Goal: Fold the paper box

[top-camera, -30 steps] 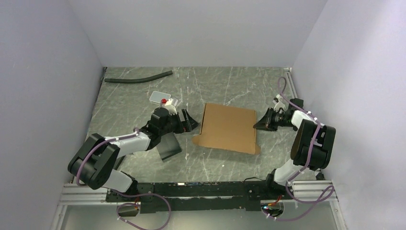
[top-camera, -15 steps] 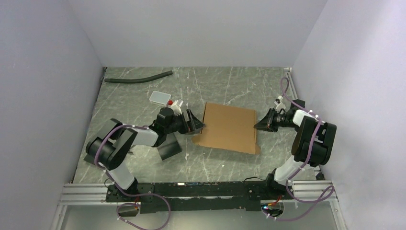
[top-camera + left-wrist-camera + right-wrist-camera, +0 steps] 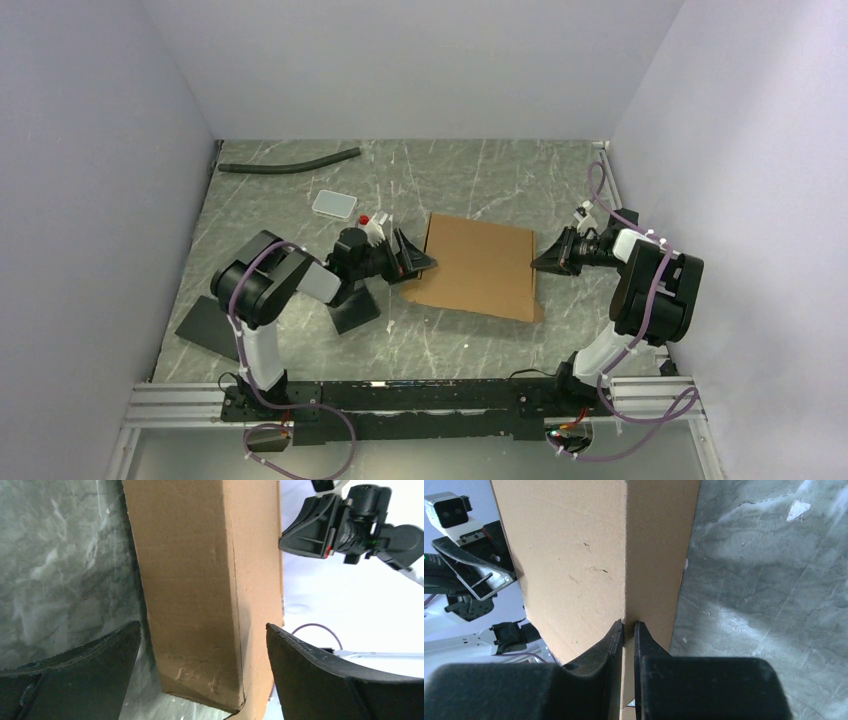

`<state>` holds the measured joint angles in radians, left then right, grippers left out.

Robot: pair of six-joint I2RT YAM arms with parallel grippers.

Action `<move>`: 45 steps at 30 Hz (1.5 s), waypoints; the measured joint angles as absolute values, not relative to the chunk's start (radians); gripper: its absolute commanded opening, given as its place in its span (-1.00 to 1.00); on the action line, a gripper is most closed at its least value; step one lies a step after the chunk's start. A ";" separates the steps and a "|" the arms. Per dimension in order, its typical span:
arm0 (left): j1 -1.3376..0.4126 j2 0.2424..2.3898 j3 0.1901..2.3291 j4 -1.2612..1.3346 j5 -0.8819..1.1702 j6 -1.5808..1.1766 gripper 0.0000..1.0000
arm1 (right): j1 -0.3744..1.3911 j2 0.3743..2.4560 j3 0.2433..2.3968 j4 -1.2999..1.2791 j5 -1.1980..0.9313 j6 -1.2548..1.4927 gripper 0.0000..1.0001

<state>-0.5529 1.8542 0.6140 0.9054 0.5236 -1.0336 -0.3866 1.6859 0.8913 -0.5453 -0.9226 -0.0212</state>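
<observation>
The brown paper box [image 3: 478, 268] stands with its front flaps still open in the middle of the table. My left gripper [image 3: 415, 262] is open at the box's left edge. In the left wrist view the box [image 3: 200, 570] reaches in between the wide-spread jaws of the left gripper [image 3: 202, 625], and neither finger touches it. My right gripper [image 3: 537, 262] is shut on the box's right edge. In the right wrist view the right gripper [image 3: 629, 625] pinches a thin cardboard edge of the box [image 3: 569, 555].
A black hose [image 3: 290, 160] lies at the back left, with a small white tray [image 3: 334, 204] in front of it. Two black slabs [image 3: 352, 308] [image 3: 207, 326] lie left of the box, by the left arm. Walls close off three sides.
My left gripper has moved right, up to the box's left edge, and its arm has swung in, uncovering the far-left black slab. The right gripper and the box have stayed put.
</observation>
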 measured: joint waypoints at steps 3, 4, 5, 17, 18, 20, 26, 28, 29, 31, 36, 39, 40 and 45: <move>-0.554 1.898 0.623 0.964 0.543 -1.099 0.72 | -0.387 1.687 0.892 -0.547 -0.925 -0.021 -0.91; -0.554 1.912 0.627 0.981 0.550 -1.122 0.64 | -0.387 1.688 0.893 -0.548 -0.925 -0.022 -0.90; -0.555 1.924 0.632 0.999 0.556 -1.147 0.54 | -0.387 1.688 0.893 -0.548 -0.925 -0.022 -0.87; -0.567 1.916 0.623 1.034 0.525 -1.307 0.01 | -0.389 1.548 0.908 -0.600 -0.850 -0.159 0.21; -0.567 1.905 0.622 1.023 0.521 -1.317 0.01 | -0.388 1.512 0.916 -0.612 -0.841 -0.183 0.31; -0.567 1.885 0.622 1.000 0.512 -1.337 0.01 | -0.381 1.419 0.951 -0.648 -0.827 -0.262 0.60; -0.574 1.814 0.621 0.899 0.460 -1.446 -0.01 | -0.223 1.133 1.049 -0.743 -0.848 -0.636 0.99; -0.579 1.776 0.622 0.833 0.435 -1.497 -0.02 | -0.096 1.018 1.008 -0.728 -0.848 -0.736 0.99; -0.580 1.752 0.625 0.785 0.425 -1.522 -0.02 | -0.006 0.941 0.963 -0.704 -0.840 -0.788 0.99; -0.583 1.712 0.649 0.682 0.416 -1.555 -0.01 | 0.110 0.866 0.918 -0.706 -0.828 -0.860 0.99; -0.587 1.623 0.765 0.417 0.386 -1.616 -0.01 | 0.280 0.889 0.910 -0.677 -0.697 -0.994 0.99; -0.587 1.601 0.797 0.338 0.374 -1.645 -0.01 | 0.362 0.933 0.869 -0.642 -0.585 -1.046 0.99; -0.587 1.601 0.806 0.319 0.372 -1.649 -0.01 | 0.386 0.940 0.855 -0.640 -0.550 -1.060 0.99; -0.587 1.602 0.818 0.271 0.369 -1.674 -0.03 | 0.471 0.961 0.795 -0.569 -0.392 -1.106 0.99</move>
